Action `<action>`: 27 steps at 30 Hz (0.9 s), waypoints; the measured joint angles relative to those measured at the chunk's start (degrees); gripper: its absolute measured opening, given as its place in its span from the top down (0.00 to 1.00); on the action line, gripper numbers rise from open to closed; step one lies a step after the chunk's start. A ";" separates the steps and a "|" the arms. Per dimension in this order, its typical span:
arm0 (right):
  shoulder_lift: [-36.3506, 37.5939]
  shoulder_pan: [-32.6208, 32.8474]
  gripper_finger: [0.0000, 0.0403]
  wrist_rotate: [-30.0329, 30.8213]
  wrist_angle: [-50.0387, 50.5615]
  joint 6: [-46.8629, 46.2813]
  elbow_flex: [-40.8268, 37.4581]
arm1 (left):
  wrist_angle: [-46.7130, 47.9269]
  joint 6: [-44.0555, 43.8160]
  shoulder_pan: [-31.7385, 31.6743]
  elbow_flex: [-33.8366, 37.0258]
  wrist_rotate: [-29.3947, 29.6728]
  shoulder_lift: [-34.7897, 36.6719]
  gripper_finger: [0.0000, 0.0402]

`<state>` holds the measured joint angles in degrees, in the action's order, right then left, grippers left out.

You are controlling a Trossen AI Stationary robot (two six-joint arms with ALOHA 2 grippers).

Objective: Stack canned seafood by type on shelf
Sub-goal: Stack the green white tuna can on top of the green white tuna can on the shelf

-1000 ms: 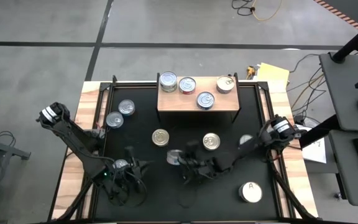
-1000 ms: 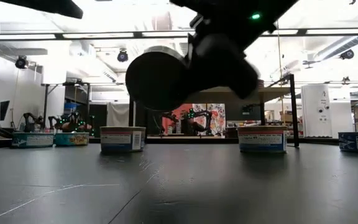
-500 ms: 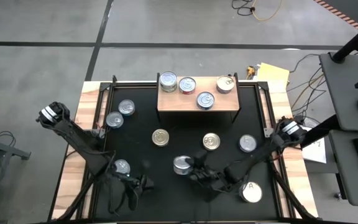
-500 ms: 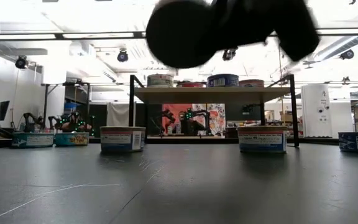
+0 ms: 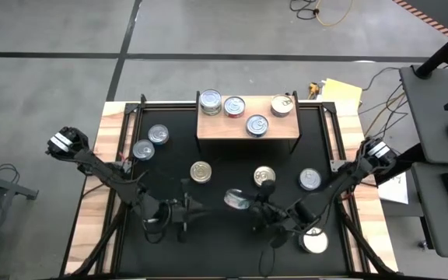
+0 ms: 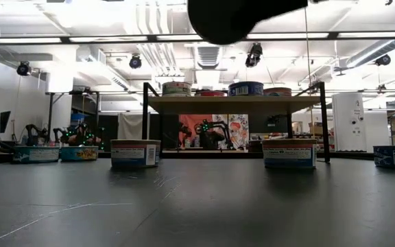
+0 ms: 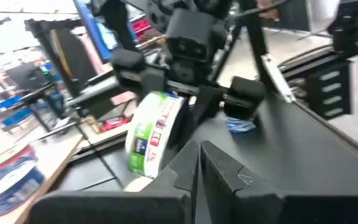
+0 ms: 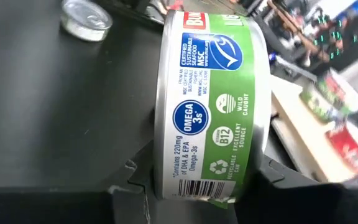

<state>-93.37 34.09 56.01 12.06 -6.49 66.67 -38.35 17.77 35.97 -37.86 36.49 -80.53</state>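
**Green-label tin lifted in my right fingers, shelf waiting ahead**

My right fingers (image 8: 207,186) are pinching a short round metal tin with a green and white paper label (image 8: 213,106) around its curved side, so the label band is facing the wrist camera and the tin is riding on edge. Holding it that way is putting a finger over the flat face it would be set down on, and I am judging it will need turning flat before it can sit on a stack. From above, that tin (image 5: 237,200) is hanging over the middle of the black bench (image 5: 208,249), near a gold-topped tin (image 5: 264,176) and well short of the light wooden shelf on dark legs (image 5: 216,124).

My left fingers (image 7: 199,171) are pressed together with nothing between them, waiting low over the near-left part of the bench and pointing at the carried tin.

Four tins are already sitting on the shelf: a silver-topped one (image 5: 211,100), a red-rimmed one (image 5: 234,106), another silver one (image 5: 257,124) and a gold-topped one (image 5: 282,104). I am taking the loose tins, including the white-topped tin (image 5: 315,241) under my right arm, as the sorting left to do.
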 joint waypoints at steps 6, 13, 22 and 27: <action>2.36 -2.16 0.68 -6.42 -24.24 -3.06 -10.77 | 4.57 -1.70 -1.23 -1.44 -0.04 0.11 0.83; 2.83 -5.80 0.68 -20.98 -43.43 -11.22 -19.15 | 6.39 -6.58 -4.59 -1.67 2.27 0.11 0.52; 2.57 -7.27 0.68 -21.49 -44.44 -10.84 -20.00 | 6.99 -12.33 -7.06 -1.67 -2.70 -0.26 0.28; 2.50 -7.26 0.68 -21.51 -44.60 -4.48 -18.79 | 7.74 -16.67 -8.46 -1.74 -2.65 -0.27 0.27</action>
<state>-90.87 26.83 34.49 -32.54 -10.97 47.87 -30.61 1.09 27.51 -39.59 33.85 -80.80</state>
